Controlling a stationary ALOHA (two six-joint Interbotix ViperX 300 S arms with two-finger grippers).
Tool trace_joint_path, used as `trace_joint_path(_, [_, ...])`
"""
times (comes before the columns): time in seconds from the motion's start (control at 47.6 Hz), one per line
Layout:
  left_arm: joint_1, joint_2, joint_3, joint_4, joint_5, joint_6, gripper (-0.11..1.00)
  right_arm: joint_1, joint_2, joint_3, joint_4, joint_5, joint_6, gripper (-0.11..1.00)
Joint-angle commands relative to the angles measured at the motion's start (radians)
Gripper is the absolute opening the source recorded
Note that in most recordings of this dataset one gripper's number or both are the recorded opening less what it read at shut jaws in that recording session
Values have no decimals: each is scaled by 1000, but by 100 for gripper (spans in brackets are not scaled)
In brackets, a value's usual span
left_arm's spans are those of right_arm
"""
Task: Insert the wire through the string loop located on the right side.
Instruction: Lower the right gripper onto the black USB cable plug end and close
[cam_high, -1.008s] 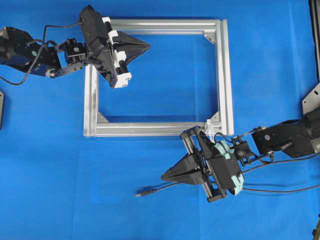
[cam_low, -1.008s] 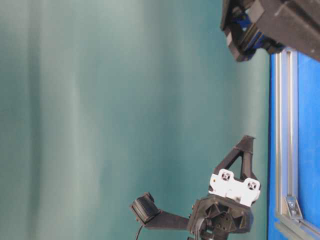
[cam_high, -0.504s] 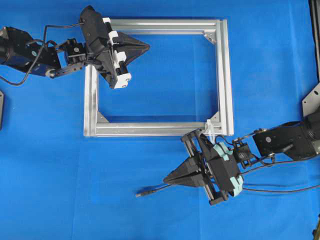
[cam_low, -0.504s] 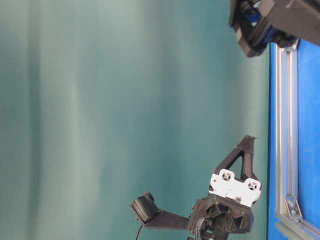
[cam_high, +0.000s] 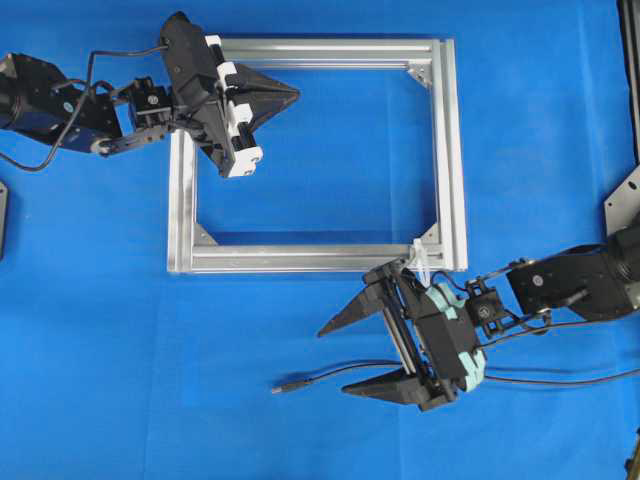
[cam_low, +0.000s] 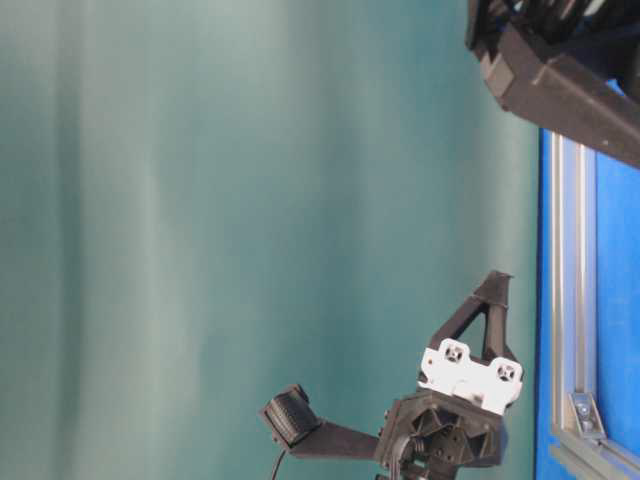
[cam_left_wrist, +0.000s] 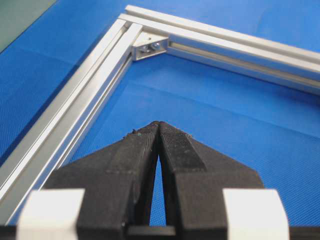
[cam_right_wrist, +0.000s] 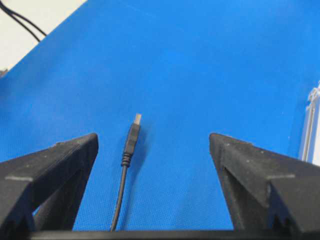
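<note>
Overhead view: blue mat (cam_high: 120, 330) bearing a silver frame (cam_high: 455, 150). Right gripper (cam_high: 345, 358) spread wide, empty, straddling the wire (cam_high: 330, 376); loop (cam_high: 420, 256) at the frame's corner. Left gripper (cam_high: 292, 93) closed, empty.

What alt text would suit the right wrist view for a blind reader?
The wire lies on the blue mat, plug tip pointing away, between the two wide-open black fingers of the right end effector. A sliver of silver frame shows at the right edge.
</note>
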Motion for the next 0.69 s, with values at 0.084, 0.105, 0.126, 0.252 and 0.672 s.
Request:
trace_joint_path(0.084, [-3, -31, -8, 3, -8, 3, 0, 8, -28, -11, 34, 5, 3, 84])
trace_joint_path(0.105, [-3, -31, -8, 3, -8, 3, 0, 11, -25, -11, 37, 8, 3, 84])
trace_joint_path(0.126, [-3, -31, -8, 3, -8, 3, 0, 12, -23, -12, 41, 11, 3, 84])
trace_joint_path(0.252, [-2, -31, -8, 3, -8, 3, 0, 25, -2, -18, 51, 17, 5, 84])
trace_joint_path(0.672, [-3, -31, -3, 3, -3, 3, 0, 35, 186, -91, 83, -5, 87, 84])
